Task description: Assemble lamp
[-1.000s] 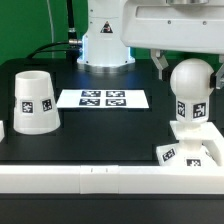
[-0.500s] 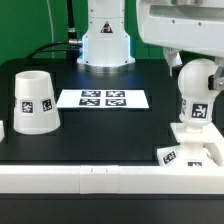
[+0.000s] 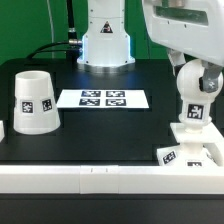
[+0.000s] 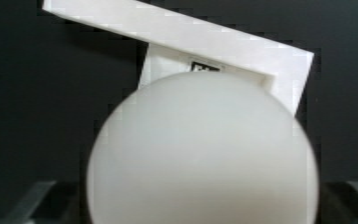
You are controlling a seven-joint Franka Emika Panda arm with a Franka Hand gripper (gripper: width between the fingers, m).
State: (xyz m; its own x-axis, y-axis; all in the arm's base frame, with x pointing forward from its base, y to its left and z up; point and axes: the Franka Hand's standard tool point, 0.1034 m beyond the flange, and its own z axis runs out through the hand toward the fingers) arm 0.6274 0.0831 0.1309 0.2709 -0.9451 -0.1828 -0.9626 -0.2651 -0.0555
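Bulb point(image 3: 192, 92) stands upright on the exterior view's right, its stem planted in the low square base point(image 3: 197, 150), which sits at the near right of the black table point(image 3: 110, 135), just behind the long white rail point(image 3: 90, 180) that runs along the near edge. From my seat I read the gripper point(image 3: 197, 76) as hanging straight above that bulb, low enough for its fingers to flank the round head. In the wrist view the bulb's head point(image 4: 202, 150) fills most of the picture, with the dark fingers point(image 4: 34, 200) showing only at the two corners beside it, one on each side. They are spread wide, as wide as the head, and stopped against it, so I take it that the bulb is gripped. Beyond the head in that view I can make out part of the white base point(image 4: 220, 50) and the edge of a black-and-white tag on it.

The tapered shade point(image 3: 33, 102) stands mouth-down on the exterior view's left, well apart from bulb and base, its tag facing the camera. Between them, farther back, the marker board point(image 3: 102, 99) lies flat on the table. The arm's white pedestal point(image 3: 105, 40) stands at the far edge behind that board.
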